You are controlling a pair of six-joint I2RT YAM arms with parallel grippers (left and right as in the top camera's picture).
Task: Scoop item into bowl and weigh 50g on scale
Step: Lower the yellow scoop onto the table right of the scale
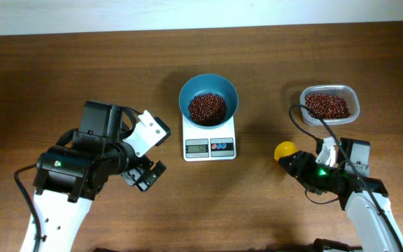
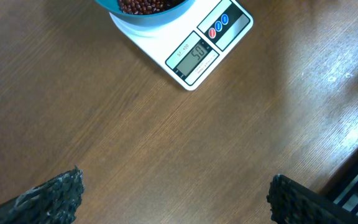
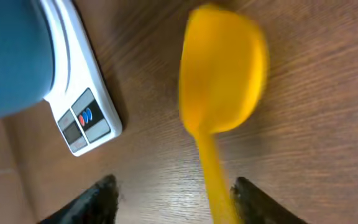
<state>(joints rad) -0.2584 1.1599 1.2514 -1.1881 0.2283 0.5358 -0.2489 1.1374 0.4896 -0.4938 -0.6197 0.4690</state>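
The teal bowl [image 1: 187, 96] stands on the white scale [image 1: 209, 145] and holds a mound of red-brown beans [image 1: 207, 107]. In the left wrist view the scale's display [image 2: 197, 53] reads about 50, and the bowl's edge [image 2: 114, 7] shows at the top. My left gripper [image 1: 145, 175] is open and empty over bare table, left of the scale [image 2: 185, 78]. My right gripper [image 3: 173, 199] is open. A yellow scoop [image 3: 222, 74] lies blurred between its fingers, the handle close to the right finger; it looks empty. The scoop also shows in the overhead view [image 1: 284, 150].
A clear plastic tub [image 1: 356, 105] with more beans [image 1: 326, 105] stands at the back right, beyond my right arm. The scale [image 3: 86, 118] and bowl [image 3: 11, 56] are to the left of the scoop. The wooden table's far edge runs along the top.
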